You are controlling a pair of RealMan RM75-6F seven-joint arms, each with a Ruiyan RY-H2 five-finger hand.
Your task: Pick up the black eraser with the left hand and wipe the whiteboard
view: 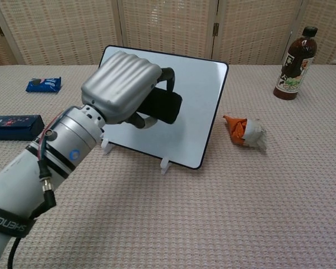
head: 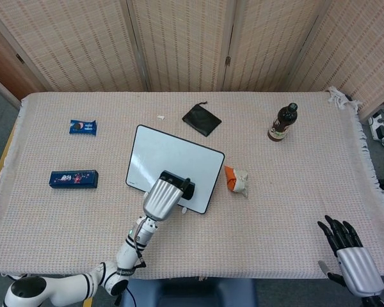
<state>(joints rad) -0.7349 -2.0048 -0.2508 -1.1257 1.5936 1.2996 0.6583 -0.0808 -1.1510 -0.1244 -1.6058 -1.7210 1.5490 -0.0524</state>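
The whiteboard [head: 155, 157] [view: 199, 106] stands tilted on small white feet near the table's middle. My left hand [head: 164, 196] [view: 122, 87] grips the black eraser [head: 185, 187] [view: 162, 106] and holds it in front of the board's lower middle; contact with the surface cannot be told. The board's face looks blank. My right hand [head: 349, 259] lies at the table's front right corner, fingers spread, holding nothing; it shows only in the head view.
An orange and white wrapper [head: 235, 180] [view: 244, 131] lies right of the board. A dark bottle [head: 283, 122] [view: 294, 55] stands at the back right, a black pouch [head: 201, 119] behind the board. Two blue snack packs [head: 82, 126] [head: 73, 178] lie at the left.
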